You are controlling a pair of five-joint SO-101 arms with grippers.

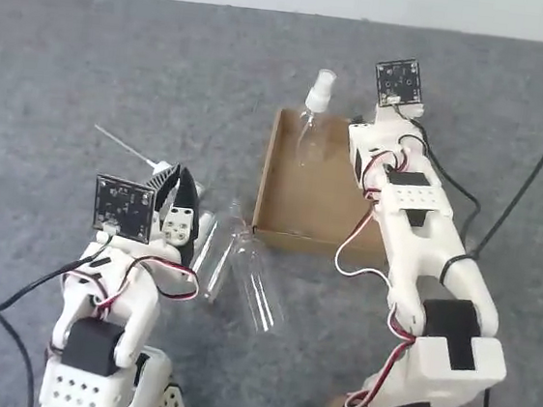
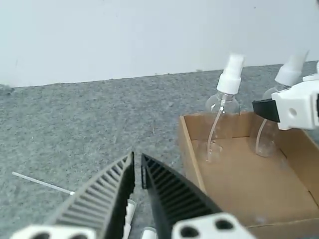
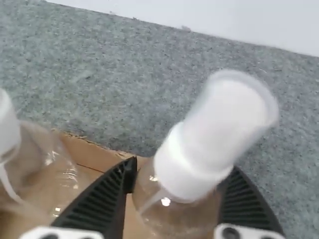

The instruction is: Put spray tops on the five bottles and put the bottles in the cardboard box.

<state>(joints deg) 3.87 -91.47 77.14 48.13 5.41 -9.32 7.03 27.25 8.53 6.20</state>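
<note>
Right gripper [image 3: 182, 174] is open around a spray-topped bottle [image 3: 209, 144] in the cardboard box [image 1: 301, 202]; left gripper [image 2: 138, 160] sits nearly closed and empty, uncapped bottles [image 1: 260, 295] lying just beside it.

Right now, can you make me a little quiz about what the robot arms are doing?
1. True or false: the right pincer grips a topped bottle.
2. How many bottles lie outside the box?
3. The other topped bottle stands: A) in the box, B) on the carpet, C) on an arm.
Key: 1 false; 2 two; 3 A.
</note>
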